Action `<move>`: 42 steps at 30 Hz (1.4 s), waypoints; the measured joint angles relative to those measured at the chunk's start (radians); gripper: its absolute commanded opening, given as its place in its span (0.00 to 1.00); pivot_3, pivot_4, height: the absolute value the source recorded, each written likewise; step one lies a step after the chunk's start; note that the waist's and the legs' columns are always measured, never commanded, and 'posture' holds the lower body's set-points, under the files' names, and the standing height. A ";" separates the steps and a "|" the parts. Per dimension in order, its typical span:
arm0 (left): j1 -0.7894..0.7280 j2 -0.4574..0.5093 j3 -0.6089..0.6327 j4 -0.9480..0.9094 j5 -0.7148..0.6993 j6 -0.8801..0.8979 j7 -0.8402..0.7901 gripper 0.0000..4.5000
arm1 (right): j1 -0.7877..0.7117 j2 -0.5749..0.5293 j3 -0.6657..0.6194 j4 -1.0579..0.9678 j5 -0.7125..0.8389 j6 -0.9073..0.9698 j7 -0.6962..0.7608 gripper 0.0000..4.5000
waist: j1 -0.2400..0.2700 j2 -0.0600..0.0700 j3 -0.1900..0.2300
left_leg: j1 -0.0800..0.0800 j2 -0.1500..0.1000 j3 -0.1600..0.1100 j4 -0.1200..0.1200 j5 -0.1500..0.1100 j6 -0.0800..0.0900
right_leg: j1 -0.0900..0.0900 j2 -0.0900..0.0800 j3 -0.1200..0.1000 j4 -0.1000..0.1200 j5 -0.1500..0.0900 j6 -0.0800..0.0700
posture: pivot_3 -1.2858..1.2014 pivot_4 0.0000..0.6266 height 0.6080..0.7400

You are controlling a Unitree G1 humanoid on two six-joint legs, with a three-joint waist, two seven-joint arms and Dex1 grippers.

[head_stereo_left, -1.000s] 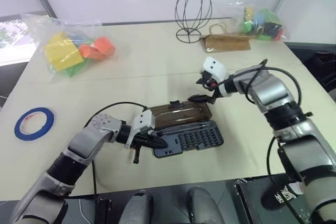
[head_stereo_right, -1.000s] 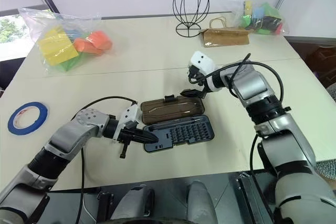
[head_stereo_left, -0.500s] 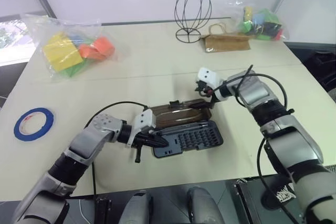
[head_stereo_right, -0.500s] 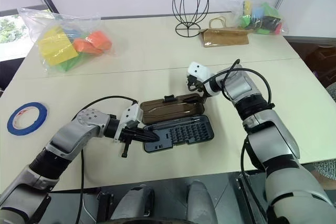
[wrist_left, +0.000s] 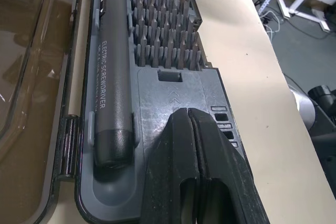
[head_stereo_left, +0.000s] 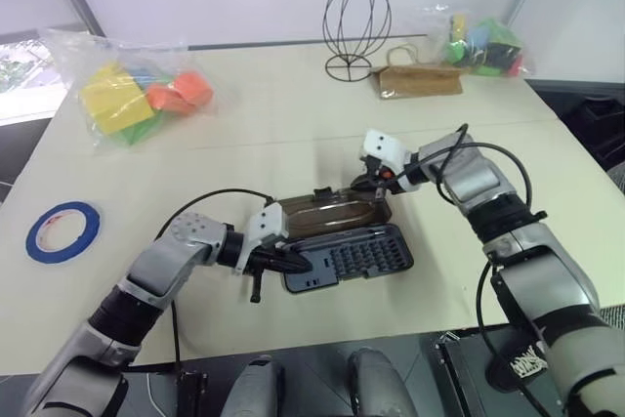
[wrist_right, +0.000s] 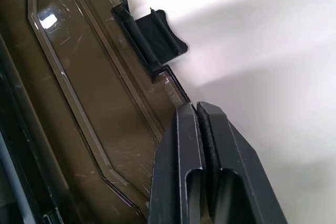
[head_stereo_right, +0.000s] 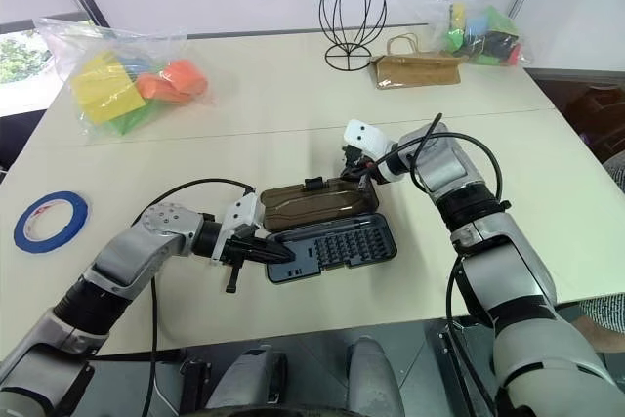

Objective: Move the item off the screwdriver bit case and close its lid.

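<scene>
Finds the screwdriver bit case (head_stereo_left: 356, 259) lying open near the front edge of the desk (head_stereo_left: 293, 134), long axis running left to right, with the lid (head_stereo_left: 332, 214) folded flat on the far side of the tray. Places the item, the blue tape ring (head_stereo_left: 63, 230), well apart at the left side of the desk, already off the case, so leaves only the closing. Shows the left end effector (head_stereo_left: 288, 263) with fingers pressed together and gripping nothing, resting on the tray's left end beside the driver handle, apparently to hold the tray down. Shows the right end effector (head_stereo_left: 372, 183) likewise closed, tips at the lid's far rim toward its right end, just beside the black latch tab (wrist_right: 157, 38); cannot tell whether the rim is pinched or merely touched. Puts the right arm nearer the lid's free edge, so calls for lifting that edge up and swinging it toward the robot about the hinge line between lid and tray. Offers open desk beyond the lid; keeps the wire stand (head_stereo_left: 357, 26) and paper bag (head_stereo_left: 420, 80) far back, out of the swing.
</scene>
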 measured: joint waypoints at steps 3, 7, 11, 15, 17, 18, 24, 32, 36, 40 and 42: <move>0.000 -0.001 0.000 0.000 0.001 0.000 0.000 0.00 | 0.009 -0.001 -0.001 -0.020 -0.015 0.000 0.003 0.01 | 0.000 0.000 0.000 | 0.000 0.000 0.000 0.000 0.000 0.000 | 0.000 0.000 0.000 0.000 0.000 0.000 | 0.52 0.24 1.00; 0.000 -0.003 0.000 0.000 0.002 0.000 0.000 0.00 | 0.016 -0.002 -0.001 -0.038 -0.028 0.002 0.008 0.01 | 0.000 0.000 0.000 | 0.000 0.000 0.000 0.000 0.000 0.000 | 0.000 0.000 0.000 0.000 0.000 0.000 | 0.52 0.24 1.00; 0.000 -0.003 0.000 -0.001 0.003 0.000 0.003 0.00 | 0.018 -0.001 0.000 -0.034 -0.047 -0.045 0.017 0.13 | 0.000 0.000 0.000 | 0.000 0.000 0.000 0.000 0.000 0.000 | 0.000 0.000 0.000 0.000 0.000 0.000 | 0.52 0.24 1.00; 0.001 -0.005 0.001 -0.002 0.005 0.000 0.008 0.00 | 0.015 0.031 0.011 0.015 -0.066 -0.071 0.011 0.43 | 0.001 0.000 0.000 | 0.000 0.000 0.000 0.000 0.000 0.000 | 0.000 0.000 0.000 0.000 0.000 0.000 | 0.52 0.24 1.00; 0.002 -0.005 0.002 -0.002 0.007 0.000 0.010 0.00 | -0.013 0.048 0.008 0.065 -0.066 -0.064 0.020 0.43 | 0.000 0.001 -0.001 | 0.001 0.000 0.000 0.000 0.000 0.000 | 0.001 0.000 0.000 0.000 0.000 0.000 | 0.52 0.24 1.00; 0.002 -0.005 0.002 -0.003 0.007 -0.001 0.011 0.00 | -0.024 0.056 0.008 0.088 -0.067 -0.063 0.022 0.43 | 0.000 0.001 -0.001 | 0.001 0.000 0.000 0.000 0.000 0.000 | 0.001 0.000 0.000 0.000 0.000 0.000 | 0.52 0.24 1.00; 0.006 -0.006 0.002 -0.003 0.012 -0.007 0.016 0.00 | -0.107 0.094 0.000 0.268 -0.067 -0.068 0.055 0.43 | 0.000 0.001 -0.001 | 0.004 0.000 0.000 -0.001 0.000 0.000 | 0.004 0.000 0.000 0.000 0.000 0.000 | 0.52 0.24 1.00; 0.017 -0.010 0.002 -0.003 0.019 -0.022 0.035 0.00 | -0.168 0.114 0.016 0.434 -0.108 -0.200 0.098 0.27 | 0.003 0.001 -0.001 | 0.014 0.000 0.000 -0.003 -0.001 0.002 | 0.015 0.000 -0.001 -0.003 0.000 0.000 | 0.52 0.24 1.00; 0.021 -0.010 0.004 -0.003 0.022 -0.023 0.046 0.00 | -0.194 0.108 0.037 0.457 -0.154 -0.267 0.123 0.01 | 0.002 0.002 -0.005 | 0.014 0.000 -0.001 -0.003 -0.001 0.002 | 0.016 0.000 -0.002 -0.003 0.000 0.000 | 0.52 0.24 1.00; 0.023 -0.010 0.010 -0.002 0.026 -0.024 0.054 0.00 | -0.194 0.107 0.032 0.472 -0.170 -0.285 0.125 0.01 | 0.003 0.001 -0.006 | 0.015 0.000 -0.001 -0.003 -0.001 0.002 | 0.017 0.000 -0.003 -0.003 0.000 0.000 | 0.52 0.24 1.00; 0.024 -0.010 0.010 -0.002 0.026 -0.025 0.054 0.00 | -0.194 0.107 0.030 0.472 -0.174 -0.286 0.129 0.01 | 0.003 0.001 -0.006 | 0.015 0.000 -0.001 -0.003 -0.001 0.002 | 0.017 0.000 -0.003 -0.003 0.000 0.000 | 0.52 0.24 1.00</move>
